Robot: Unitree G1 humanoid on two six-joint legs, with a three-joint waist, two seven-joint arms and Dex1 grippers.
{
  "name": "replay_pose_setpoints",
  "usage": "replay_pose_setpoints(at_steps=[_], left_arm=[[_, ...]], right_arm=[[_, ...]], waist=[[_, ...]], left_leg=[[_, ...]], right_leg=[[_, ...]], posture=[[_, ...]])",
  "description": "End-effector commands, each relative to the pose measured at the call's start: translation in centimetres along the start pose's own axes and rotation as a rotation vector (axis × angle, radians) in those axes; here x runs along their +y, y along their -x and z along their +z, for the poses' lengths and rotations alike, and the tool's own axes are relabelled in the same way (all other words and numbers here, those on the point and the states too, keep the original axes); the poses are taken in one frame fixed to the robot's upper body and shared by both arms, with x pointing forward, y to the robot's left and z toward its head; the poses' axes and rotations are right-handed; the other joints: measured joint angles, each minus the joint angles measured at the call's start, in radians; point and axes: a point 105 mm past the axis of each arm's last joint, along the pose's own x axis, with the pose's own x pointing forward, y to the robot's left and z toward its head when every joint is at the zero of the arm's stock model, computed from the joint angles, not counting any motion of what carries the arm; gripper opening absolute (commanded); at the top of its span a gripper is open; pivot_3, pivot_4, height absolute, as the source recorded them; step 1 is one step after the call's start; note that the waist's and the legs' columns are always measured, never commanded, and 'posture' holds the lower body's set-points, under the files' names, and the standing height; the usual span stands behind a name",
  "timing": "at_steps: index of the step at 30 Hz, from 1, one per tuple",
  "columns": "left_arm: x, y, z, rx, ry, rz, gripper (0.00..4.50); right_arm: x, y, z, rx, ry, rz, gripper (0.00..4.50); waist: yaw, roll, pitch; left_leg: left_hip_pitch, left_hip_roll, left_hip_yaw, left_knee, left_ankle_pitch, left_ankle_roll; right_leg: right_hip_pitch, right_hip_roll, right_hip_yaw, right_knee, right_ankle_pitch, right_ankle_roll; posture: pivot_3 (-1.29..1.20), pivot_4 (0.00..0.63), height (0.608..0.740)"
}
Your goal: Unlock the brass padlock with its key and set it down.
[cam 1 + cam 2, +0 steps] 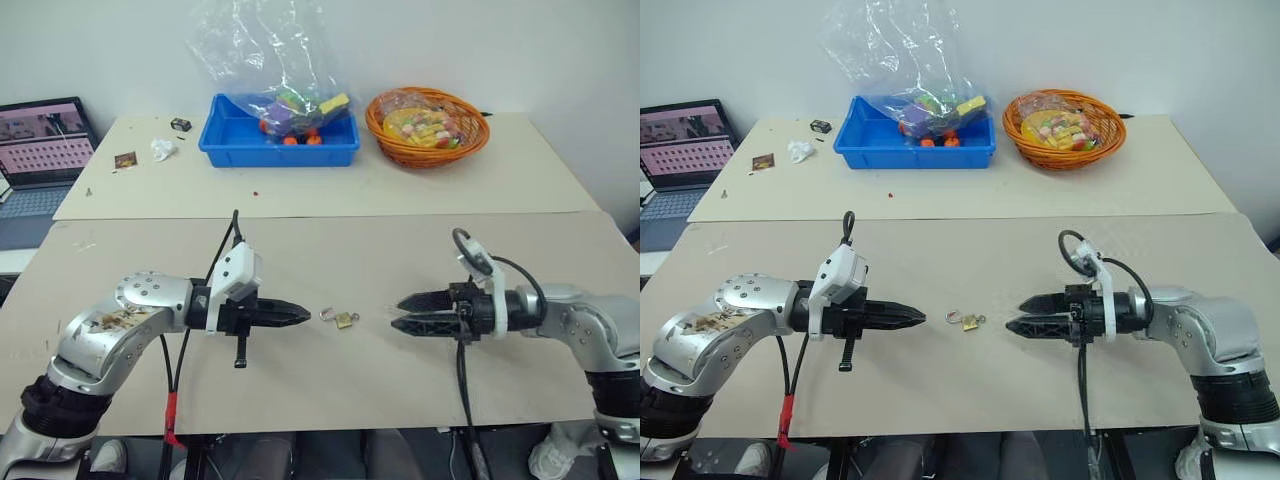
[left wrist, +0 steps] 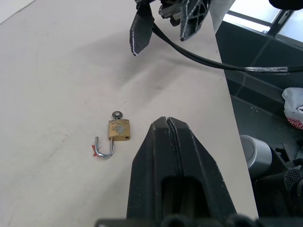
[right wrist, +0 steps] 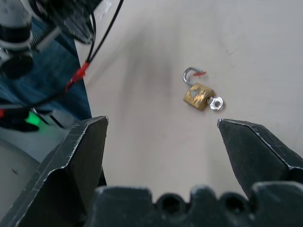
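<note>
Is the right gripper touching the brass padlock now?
Apart. In the right wrist view the right gripper has its jaws wide open, with bare table between them and the brass padlock, which lies with its shackle swung open.

Shiny brass padlock (image 2: 119, 129), matt table (image 2: 52, 71)

Both arms reach inward, roughly level, tips facing each other (wide gap between). Left gripper (image 1: 303, 314) fingers pressed together, holding nothing. Right gripper (image 1: 403, 312) fingers (image 3: 78, 156) spread wide apart, empty.
</note>
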Motion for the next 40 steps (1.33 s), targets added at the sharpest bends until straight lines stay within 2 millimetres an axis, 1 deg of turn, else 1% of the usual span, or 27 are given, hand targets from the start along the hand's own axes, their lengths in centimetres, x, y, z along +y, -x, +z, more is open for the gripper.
replay_pose_setpoints(at_steps=[1, 3, 5, 7, 9, 13, 15, 16, 18, 19, 20, 21, 22, 23, 25, 27, 28, 29, 30, 32, 34, 37, 40], left_arm=[[-0.1, 0.3, 0.3, -0.009, -0.044, 0.009, 0.0], [-0.2, 0.4, 0.2, -0.004, -0.048, 0.014, 0.0], [-0.2, 0.5, 0.2, -0.005, -0.049, 0.025, 0.0], [-0.2, 0.6, 0.1, -0.004, -0.049, 0.033, 0.0], [-0.3, 0.7, -0.1, 0.003, -0.052, 0.037, 0.0], [-0.2, 0.8, -0.3, -0.001, -0.044, 0.051, 0.0], [0.4, 1.0, -0.4, -0.021, -0.017, 0.1, 0.0], [1.3, 1.4, -0.4, -0.041, 0.017, 0.163, 0.0], [4.5, 3.2, -0.7, -0.121, 0.119, 0.373, 0.0], [6.6, 4.8, -1.0, -0.17, 0.163, 0.523, 0.0], [8.1, 6.3, -1.5, -0.215, 0.21, 0.651, 0.0], [9.4, 8.0, -2.2, -0.255, 0.248, 0.796, 0.0], [10.2, 9.6, -3.0, -0.276, 0.271, 0.931, 0.0], [10.7, 11.1, -3.8, -0.279, 0.282, 1.054, 0.0], [11.4, 14.2, -5.4, -0.324, 0.342, 1.316, 0.0], [11.2, 16.9, -7.2, -0.352, 0.397, 1.531, 0.0], [10.9, 17.7, -8.2, -0.322, 0.388, 1.611, 0.0], [10.5, 18.2, -8.9, -0.283, 0.355, 1.67, 0.0], [10.2, 18.6, -9.4, -0.295, 0.358, 1.714, 0.0], [9.9, 18.9, -11.2, -0.301, 0.408, 1.792, 0.0], [9.9, 18.6, -12.2, -0.335, 0.445, 1.796, 0.0], [10.1, 18.6, -13.2, -0.359, 0.481, 1.82, 0.0], [10.5, 18.9, -13.2, -0.388, 0.475, 1.831, 0.0]], right_arm=[[-0.6, -0.1, 2.0, 0.008, 0.366, -0.114, 4.42], [-1.6, -0.1, 2.5, 0.027, 0.484, -0.202, 4.42], [-1.1, -0.2, 2.8, 0.033, 0.566, -0.197, 4.42], [-0.3, -0.4, 3.5, -0.022, 0.567, -0.169, 4.42], [0.2, -0.5, 3.8, -0.048, 0.55, -0.145, 4.42], [0.2, -0.5, 3.3, -0.02, 0.543, -0.128, 4.42], [-0.1, -0.3, 3.0, -0.031, 0.505, -0.132, 4.42], [-0.4, -0.1, 3.0, -0.051, 0.467, -0.143, 4.42], [-2.1, 0.9, 3.3, -0.117, 0.355, -0.239, 4.42], [-3.5, 1.7, 3.6, -0.169, 0.31, -0.322, 4.42], [-4.8, 2.6, 4.1, -0.226, 0.28, -0.414, 4.42], [-6.5, 4.0, 4.7, -0.305, 0.218, -0.538, 4.42], [-7.9, 5.3, 5.0, -0.377, 0.157, -0.643, 4.42], [-8.9, 6.4, 5.1, -0.429, 0.107, -0.725, 4.42], [-10.2, 8.1, 4.7, -0.465, 0.099, -0.898, 4.42], [-11.3, 9.5, 3.8, -0.471, 0.1, -1.078, 4.42], [-11.7, 10.0, 3.3, -0.477, 0.095, -1.156, 4.42], [-11.8, 10.1, 2.8, -0.476, 0.107, -1.212, 4.42], [-11.9, 10.0, 2.4, -0.489, 0.099, -1.251, 4.42], [-12.1, 9.1, 1.7, -0.546, 0.044, -1.275, 4.42], [-12.3, 8.1, 1.3, -0.583, 0.004, -1.265, 4.42], [-12.7, 6.7, 0.2, -0.56, -0.012, -1.242, 4.42], [-13.0, 6.5, -0.3, -0.563, -0.02, -1.242, 4.42]], waist=[[0.0, 0.0, 0.0], [-0.002, 0.0, 0.0], [-0.002, 0.0, 0.0], [-0.002, 0.0, 0.0], [-0.001, 0.0, 0.0], [0.0, 0.0, 0.0], [0.001, 0.0, 0.0], [0.001, 0.0, 0.0], [0.002, 0.0, 0.0], [0.004, 0.0, 0.0], [0.007, 0.0, 0.0], [0.006, 0.0, 0.0], [0.004, 0.0, 0.0], [0.002, 0.0, 0.0], [0.004, 0.0, 0.0], [0.008, 0.0, 0.0], [0.009, -0.001, 0.0], [0.009, -0.001, 0.0], [0.01, -0.001, 0.0], [0.013, -0.001, -0.001], [0.014, 0.0, -0.001], [0.012, 0.0, -0.001], [0.012, 0.0, -0.001]], left_leg=[[0.0, 0.0, 0.0, 0.0, 0.0, 0.0], [0.0, 0.0, 0.002, 0.0, 0.0, 0.0], [0.0, 0.001, 0.002, 0.0, 0.0, 0.0], [0.0, 0.001, 0.003, 0.0, 0.0, 0.0], [0.0, 0.001, 0.003, 0.0, 0.0, 0.0], [0.0, 0.001, 0.003, 0.0, 0.0, 0.0], [0.0, 0.001, 0.003, 0.0, 0.0, 0.0], [0.0, 0.001, 0.003, 0.0, 0.0, 0.0], [0.0, 0.001, 0.003, 0.0, 0.0, 0.0], [0.002, 0.001, 0.003, 0.0, 0.0, 0.0], [0.002, 0.001, 0.002, 0.0, 0.0, 0.0], [0.002, 0.002, 0.002, 0.0, 0.0, 0.0], [0.004, 0.002, 0.002, 0.0, 0.0, -0.001], [0.004, 0.002, 0.003, 0.0, 0.0, -0.001], [0.004, 0.003, 0.004, -0.001, 0.001, -0.001], [0.002, 0.003, 0.004, -0.001, 0.001, -0.002], [0.003, 0.003, 0.005, -0.001, 0.0, -0.002], [0.003, 0.003, 0.007, -0.001, 0.0, -0.003], [0.003, 0.004, 0.008, -0.001, -0.001, -0.003], [0.003, 0.003, 0.01, -0.001, -0.001, -0.003], [0.006, 0.004, 0.011, -0.001, -0.001, -0.002], [0.007, 0.004, 0.011, 0.0, 0.0, -0.003], [0.008, 0.005, 0.011, 0.0, 0.0, -0.003]], right_leg=[[0.0, 0.0, 0.0, 0.0, 0.0, 0.0], [-0.001, 0.0, 0.001, 0.0, 0.0, 0.0], [-0.002, 0.0, 0.001, 0.0, 0.0, 0.0], [-0.002, 0.0, 0.001, 0.001, 0.0, 0.0], [-0.002, 0.0, 0.001, 0.0, 0.0, 0.0], [-0.002, 0.0, 0.001, 0.0, 0.001, -0.001], [-0.002, 0.0, 0.001, 0.0, 0.001, -0.001], [-0.002, 0.0, 0.001, 0.0, 0.001, -0.001], [-0.002, 0.0, 0.001, 0.0, 0.001, -0.001], [0.0, 0.0, 0.001, 0.0, 0.001, -0.001], [0.001, 0.001, 0.001, 0.0, 0.001, -0.002], [0.0, 0.001, 0.001, 0.0, 0.002, -0.002], [0.0, 0.002, 0.002, 0.001, 0.002, -0.003], [0.0, 0.002, 0.002, 0.001, 0.003, -0.004], [-0.001, 0.003, 0.003, 0.002, 0.003, -0.004], [-0.003, 0.003, 0.004, 0.002, 0.003, -0.004], [-0.003, 0.003, 0.004, 0.003, 0.003, -0.004], [-0.003, 0.003, 0.004, 0.002, 0.003, -0.004], [-0.004, 0.003, 0.004, 0.003, 0.003, -0.004], [-0.004, 0.003, 0.005, 0.003, 0.003, -0.004], [-0.002, 0.003, 0.006, 0.003, 0.004, -0.004], [-0.001, 0.004, 0.006, 0.004, 0.007, -0.005], [-0.001, 0.005, 0.006, 0.003, 0.008, -0.004]], posture=[[0.0, 0.15, 0.74], [0.0, 0.15, 0.74], [0.0, 0.15, 0.74], [0.0, 0.15, 0.74], [0.0, 0.15, 0.74], [0.0, 0.15, 0.74], [0.0, 0.15, 0.74], [0.0, 0.15, 0.74], [0.0, 0.15, 0.74], [0.0, 0.15, 0.74], [0.0, 0.15, 0.74], [0.0, 0.15, 0.74], [0.0, 0.15, 0.74], [0.0, 0.15, 0.74], [0.0, 0.15, 0.74], [0.0, 0.15, 0.74], [0.0, 0.15, 0.74], [0.0, 0.15, 0.74], [0.0, 0.15, 0.74], [0.0, 0.15, 0.74], [0.0, 0.15, 0.74], [0.0, 0.15, 0.74], [0.0, 0.15, 0.74]])
